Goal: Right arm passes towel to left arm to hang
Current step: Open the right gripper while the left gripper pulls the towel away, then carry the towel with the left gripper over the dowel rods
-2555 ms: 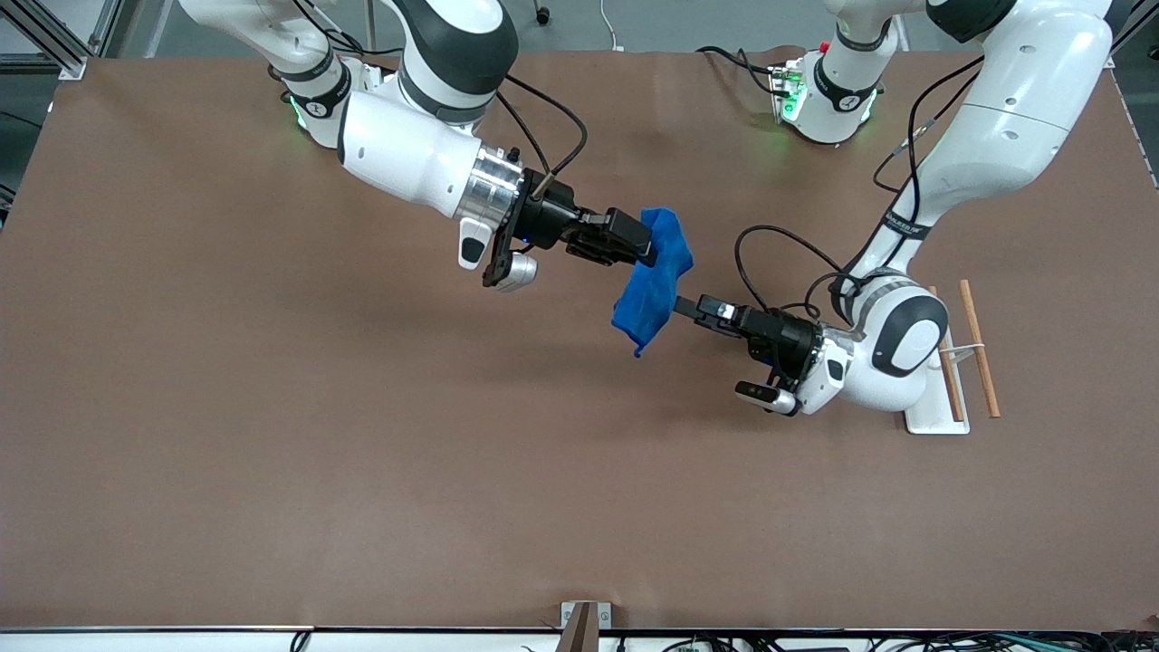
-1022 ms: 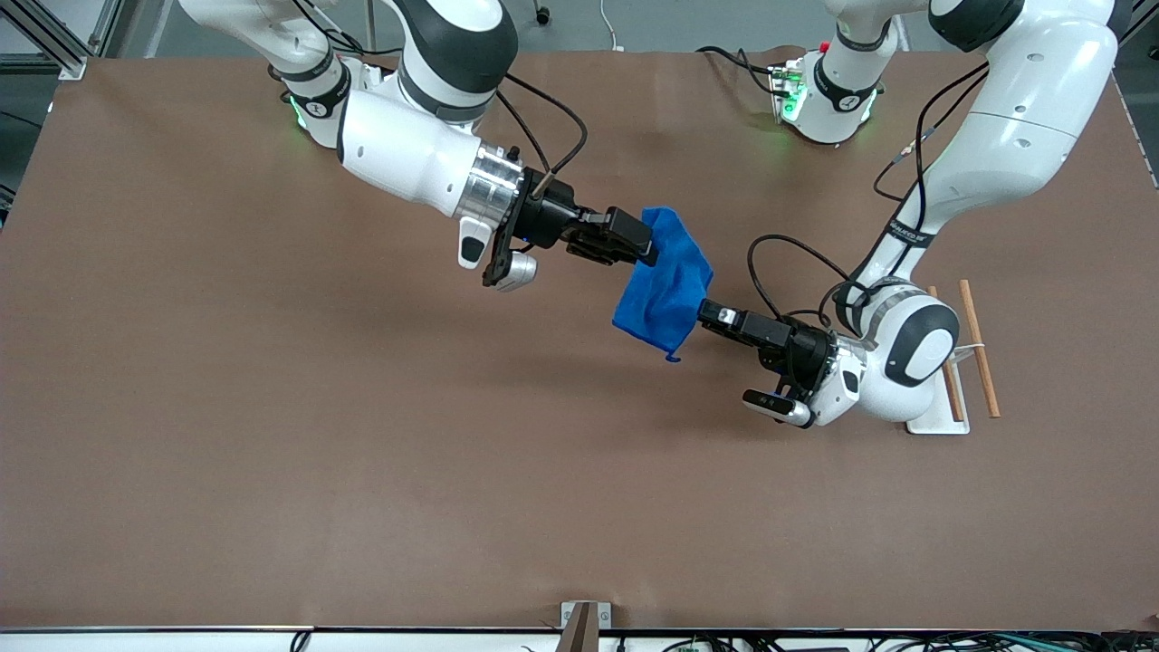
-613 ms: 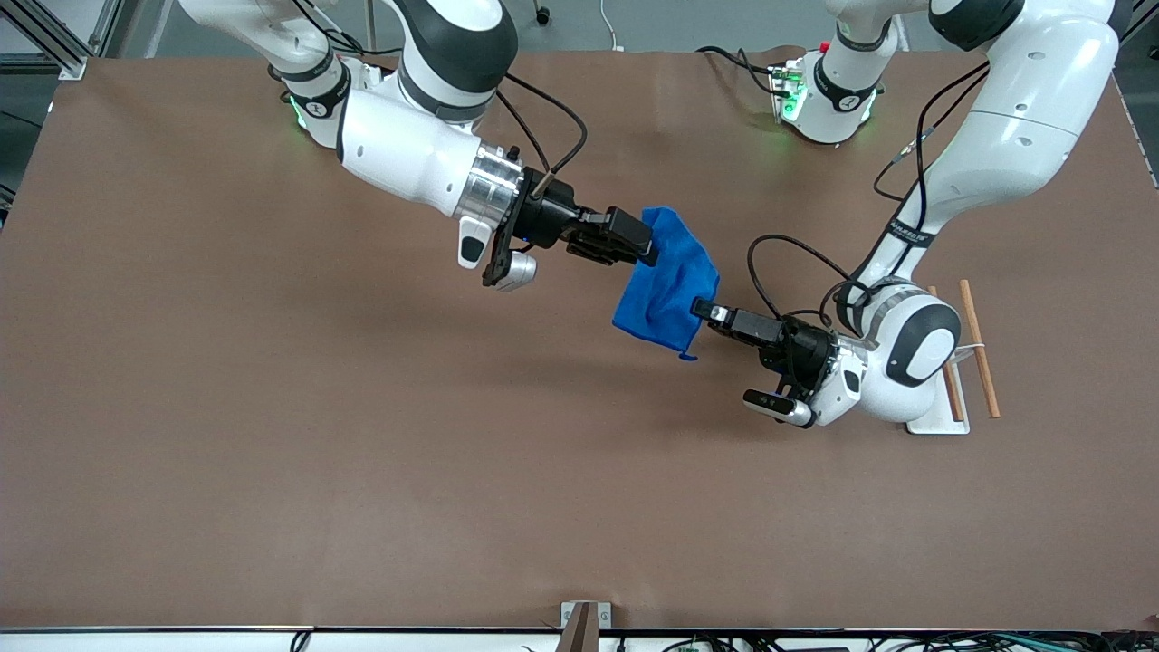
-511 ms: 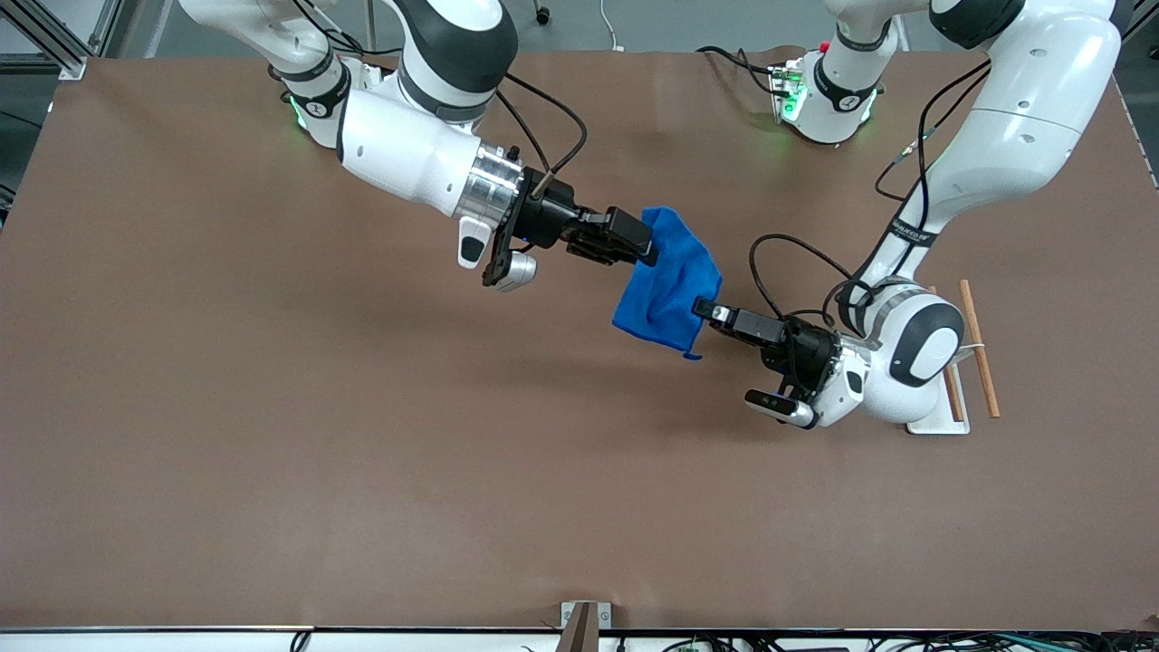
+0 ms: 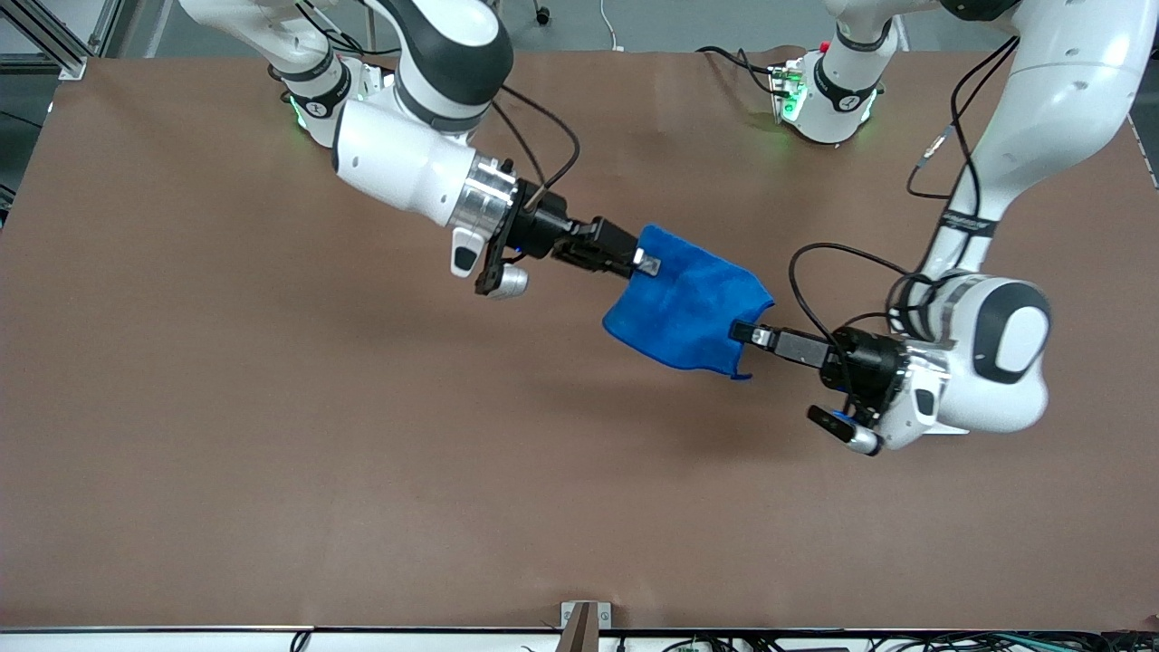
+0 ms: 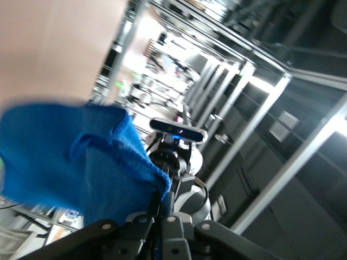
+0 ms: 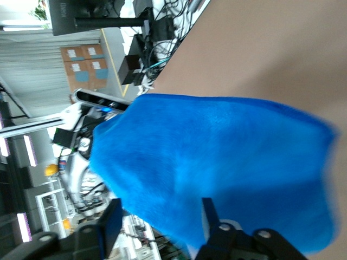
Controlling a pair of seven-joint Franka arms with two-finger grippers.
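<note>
Front view has this right in the middle of the handover. The towel [image 5: 688,310] is up in the air over the middle of the table [image 5: 272,435], a bit toward the left arm's end, stretched between both grippers. The right gripper [image 5: 634,263] is at the corner toward the robots' edge, and the left gripper [image 5: 750,333] has the opposite edge, close to the corner with the loose thread hanging off.

Left wrist view shows the left gripper's fingers [image 6: 165,216] pressed together with a fold of blue cloth pinched between them, so that grip looks solid. Right wrist view is the interesting one: the right gripper's fingers [image 7: 111,225] are spread apart with the towel just draped between them, not squeezed. So I'd say the right arm [image 5: 398,163] has let go, or is about there.

My guess for what's next: the right gripper needs to back off cleanly toward its own base without snagging the cloth, then the left arm [image 5: 1005,326] carries the towel off to hang it. The rack isn't visible now, probably hidden under the left arm near its end of the table, so can't say how far that swing is.
</note>
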